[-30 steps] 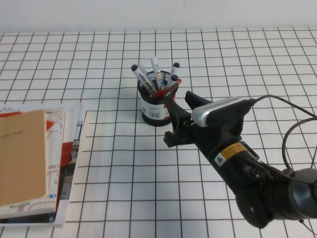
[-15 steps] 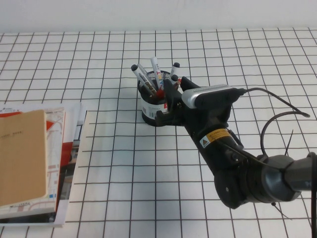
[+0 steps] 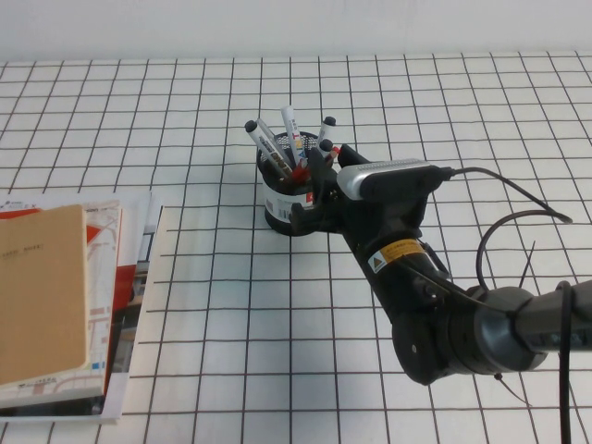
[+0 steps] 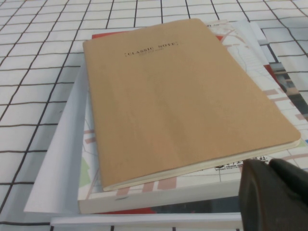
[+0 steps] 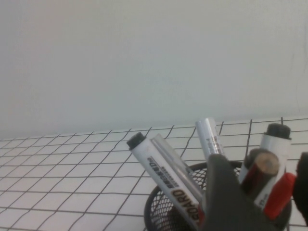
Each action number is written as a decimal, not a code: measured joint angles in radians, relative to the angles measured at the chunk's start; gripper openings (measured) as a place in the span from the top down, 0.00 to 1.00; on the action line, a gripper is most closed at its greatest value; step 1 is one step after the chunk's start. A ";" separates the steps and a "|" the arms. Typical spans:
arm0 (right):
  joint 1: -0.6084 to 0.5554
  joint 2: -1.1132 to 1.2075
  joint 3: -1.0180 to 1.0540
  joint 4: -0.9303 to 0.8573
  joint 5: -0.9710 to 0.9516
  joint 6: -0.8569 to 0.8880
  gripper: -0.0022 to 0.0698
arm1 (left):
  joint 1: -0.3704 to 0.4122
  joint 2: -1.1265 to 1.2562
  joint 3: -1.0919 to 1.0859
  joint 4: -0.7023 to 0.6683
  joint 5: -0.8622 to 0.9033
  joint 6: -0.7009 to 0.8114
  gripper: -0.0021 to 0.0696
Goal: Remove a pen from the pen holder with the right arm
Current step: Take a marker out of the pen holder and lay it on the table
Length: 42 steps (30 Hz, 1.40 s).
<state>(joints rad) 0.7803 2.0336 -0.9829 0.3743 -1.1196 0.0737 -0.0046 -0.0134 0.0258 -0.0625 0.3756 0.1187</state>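
Much of the pen holder (image 3: 280, 211) is being hidden by the right gripper (image 3: 324, 171), which is being held at its near right rim among the pen tops, so whether a pen is being gripped cannot be told. In the right wrist view a red-capped pen (image 5: 280, 193) and a dark-tipped pen (image 5: 261, 166) are being partly covered by the gripper's black body, and the holder's lower mesh is being cut off at the frame edge. The holder is being seen upright near the middle of the gridded table (image 3: 185, 120), with white markers (image 3: 289, 125) leaning out of it. The left gripper (image 4: 270, 190) is being shown only as a dark corner (its state cannot be told) just beside a tan notebook (image 4: 178, 96) lying on stacked papers (image 4: 62, 168), well apart from the holder on the robot's left. A black cable (image 3: 467, 169) is being trailed from the right arm.
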 joint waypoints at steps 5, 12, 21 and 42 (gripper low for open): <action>-0.001 0.000 0.000 0.003 -0.011 0.000 0.61 | 0.000 0.000 0.000 0.000 0.000 0.000 0.98; -0.001 0.000 0.000 0.003 -0.012 0.000 0.85 | 0.000 0.000 0.000 0.000 0.000 0.000 0.98; -0.001 0.000 0.000 0.000 -0.012 0.000 0.93 | 0.000 0.000 0.000 0.000 0.000 0.000 0.98; -0.002 -0.231 0.000 -0.026 0.227 -0.129 0.93 | 0.000 0.000 0.000 0.000 0.000 0.000 0.98</action>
<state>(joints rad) 0.7780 1.8027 -0.9829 0.3482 -0.8928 -0.0554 -0.0046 -0.0134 0.0258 -0.0625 0.3756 0.1187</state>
